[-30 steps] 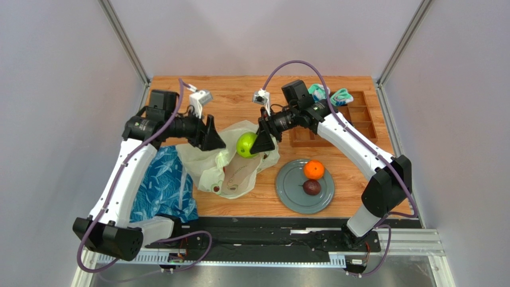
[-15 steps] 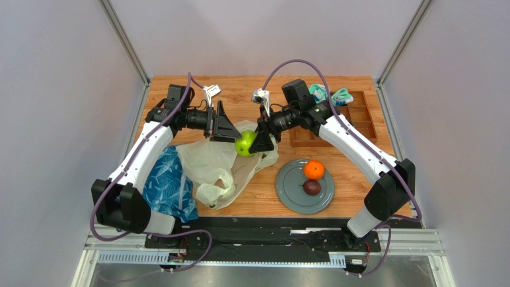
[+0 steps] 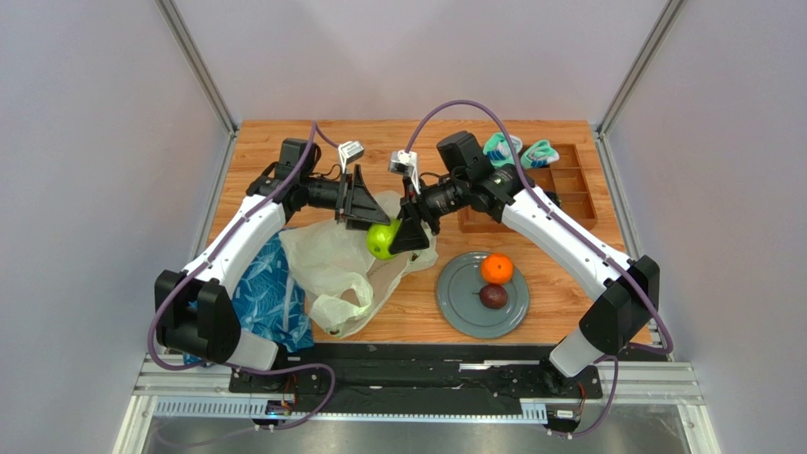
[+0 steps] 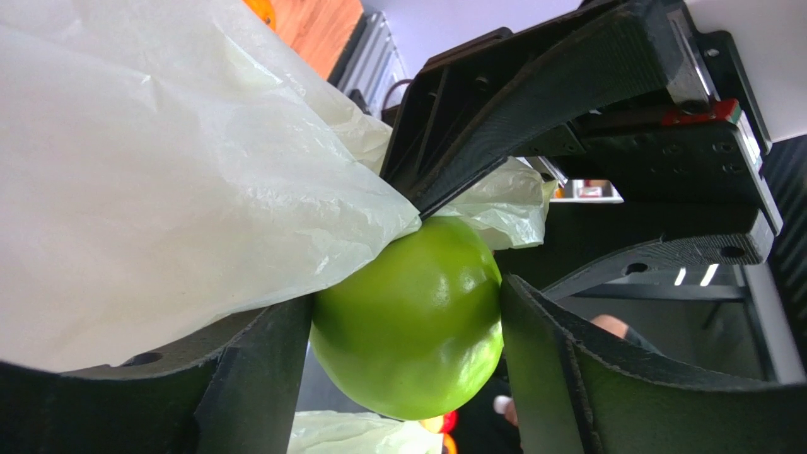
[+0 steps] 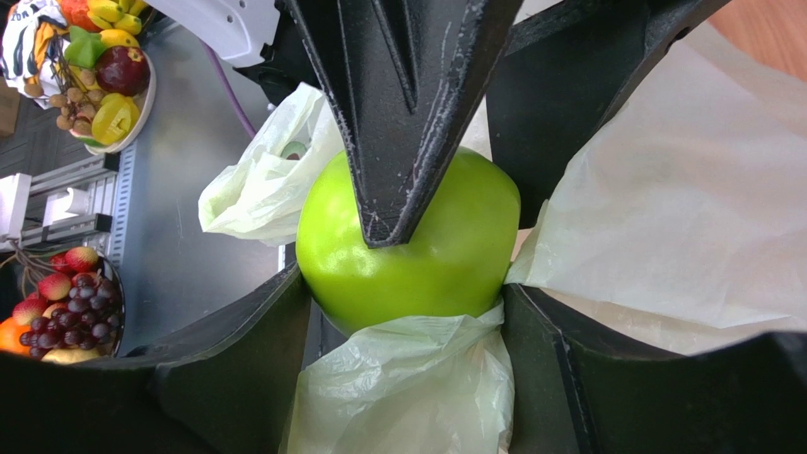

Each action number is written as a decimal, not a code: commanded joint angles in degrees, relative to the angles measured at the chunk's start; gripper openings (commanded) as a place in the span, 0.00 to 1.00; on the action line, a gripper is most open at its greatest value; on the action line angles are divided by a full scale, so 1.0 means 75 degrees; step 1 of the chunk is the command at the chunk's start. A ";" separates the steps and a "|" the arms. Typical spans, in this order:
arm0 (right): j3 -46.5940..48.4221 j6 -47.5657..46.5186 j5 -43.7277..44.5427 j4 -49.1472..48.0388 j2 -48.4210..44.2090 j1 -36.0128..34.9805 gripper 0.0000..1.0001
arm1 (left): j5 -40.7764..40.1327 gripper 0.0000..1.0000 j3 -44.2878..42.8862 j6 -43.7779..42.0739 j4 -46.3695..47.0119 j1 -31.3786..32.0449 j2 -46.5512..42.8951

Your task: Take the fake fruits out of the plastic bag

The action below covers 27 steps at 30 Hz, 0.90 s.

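- Top view: both arms reach inward and meet over the counter (image 3: 275, 142) mid-left, elbows out, wrists angled toward each other.
- Left gripper (image 3: 377, 224) and right gripper (image 3: 403, 236) converge on one green apple (image 3: 381, 242), held up above the plastic bag (image 3: 327, 270).
- Bag is thin, crinkly and pale yellow-green, lying slumped and open on the wood, with part of it drawn up around the apple.
- Blue leaf-print bag (image 3: 265, 298) lies at the near left, partly under the plastic one.
- Round grey plate (image 3: 457, 301) to the right carries an orange (image 3: 496, 269) and a dark brown-purple fruit (image 3: 493, 296), just apart from each other.
- Wooden divided tray (image 3: 568, 189) sits far right, with rolled teal-and-white socks (image 3: 519, 149) at its back edge.
- Counter is orange-brown wood grain. Plain grey walls surround it, with metal frame posts at the back corners.
- Left wrist view: black textured fingers (image 4: 251, 383) sit against both sides of the glossy, smooth apple, so the gripper is closed on it. Bag film drapes over the apple's upper left. The right gripper's fingers cross above.
- Right wrist view: own fingers (image 5: 237, 378) clamp the apple's two sides, gripping it. A left-gripper finger lies across the apple's front. Bag film bunches below and to the right. A grey metal surface lies beyond.
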<state>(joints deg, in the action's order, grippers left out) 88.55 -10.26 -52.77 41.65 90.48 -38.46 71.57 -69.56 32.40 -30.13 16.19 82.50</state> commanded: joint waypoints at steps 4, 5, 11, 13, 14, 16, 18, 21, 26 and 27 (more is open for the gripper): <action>0.0041 -0.0214 0.0731 -0.0631 -0.0239 0.0030 0.67 | 0.1016 0.00 0.0450 0.0742 0.0877 0.0151 -0.0324; 0.0017 -0.0202 0.0767 -0.0620 -0.0274 0.0042 0.69 | 0.0969 0.00 0.0439 0.0707 0.0807 0.0151 -0.0336; -0.0030 -0.0331 0.1235 -0.0432 -0.0461 0.0042 0.82 | 0.1039 0.00 0.0415 0.0695 0.0900 0.0022 -0.0312; -0.0030 -0.0401 0.1388 -0.0280 -0.0532 0.0053 1.00 | 0.1074 0.00 0.0392 0.0800 0.0958 -0.0083 -0.0277; 0.0051 -0.0459 0.1411 -0.0152 -0.0590 0.0065 1.00 | 0.1074 0.00 0.0357 0.0824 0.1005 -0.0130 -0.0242; 0.0181 -0.0612 0.1493 0.0211 -0.0801 0.0182 1.00 | 0.1121 0.00 0.0205 0.0871 0.1029 -0.0271 -0.0184; 0.0112 -0.0787 0.1575 0.0306 -0.1197 0.0275 1.00 | 0.1180 0.00 0.0088 0.0894 0.1017 -0.0364 -0.0090; -0.0437 -0.0917 0.1856 -0.0322 -0.1667 0.0276 1.00 | 0.1168 0.00 0.0040 0.1011 0.1192 -0.0388 -0.0066; -0.0851 -0.0366 0.1929 -0.1510 -0.1928 0.0194 1.00 | 0.1180 0.00 0.0040 0.1199 0.1416 -0.0388 -0.0078; -0.0630 -0.0378 0.1869 -0.1441 -0.1811 0.0171 1.00 | 0.1168 0.00 0.0040 0.1211 0.1416 -0.0388 -0.0078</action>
<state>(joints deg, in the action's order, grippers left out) 82.63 -14.15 -39.48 37.54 75.72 -36.53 77.89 -66.83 39.88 -22.00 13.41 82.46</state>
